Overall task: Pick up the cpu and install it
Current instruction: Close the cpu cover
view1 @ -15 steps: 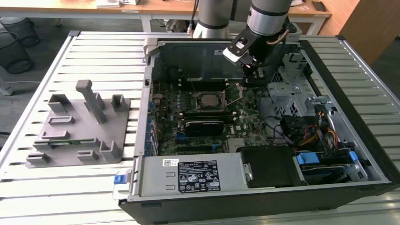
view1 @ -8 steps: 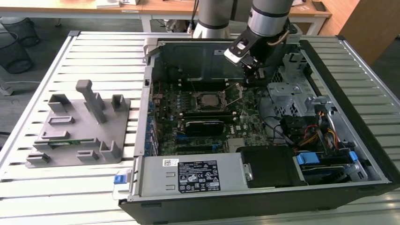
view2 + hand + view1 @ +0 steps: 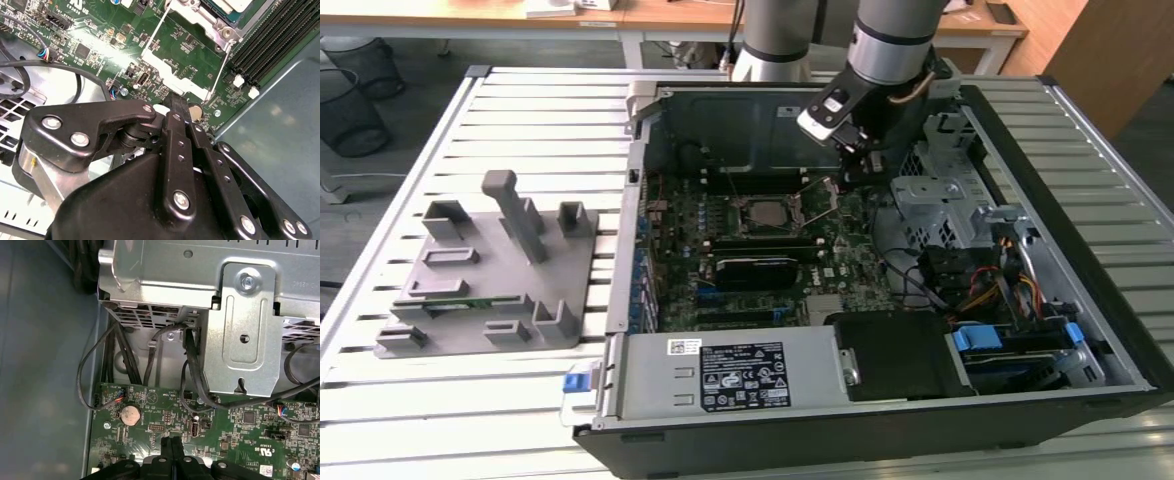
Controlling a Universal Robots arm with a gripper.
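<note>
The small flat square cpu with the shiny silver-grey metal top (image 3: 767, 212) is lying inside the square metal socket (image 3: 736, 222) in the middle of the green motherboard (image 3: 854, 265). It is showing again at the edge of the second wrist view (image 3: 239, 4). It is sitting apart from the gripper, which is holding nothing.

The black gripper (image 3: 857, 165) is hanging low just beside that socket, on the side where the socket's silver hinged plate (image 3: 165, 67) is standing open. In the first wrist view its two black fingers (image 3: 167, 455) are pressing flat against each other, with no gap and nothing between them. In the second wrist view the fingertips are sitting right at the plate's free end, though I cannot tell whether they are touching it.

As for handling, the cpu is likely behaving as a light, stiff, thin piece. Its polished top is probably offering a slippery surface, and its underside is probably fragile. I would say the two opposite thin edges are giving the safest hold, with the chip kept level.
</note>
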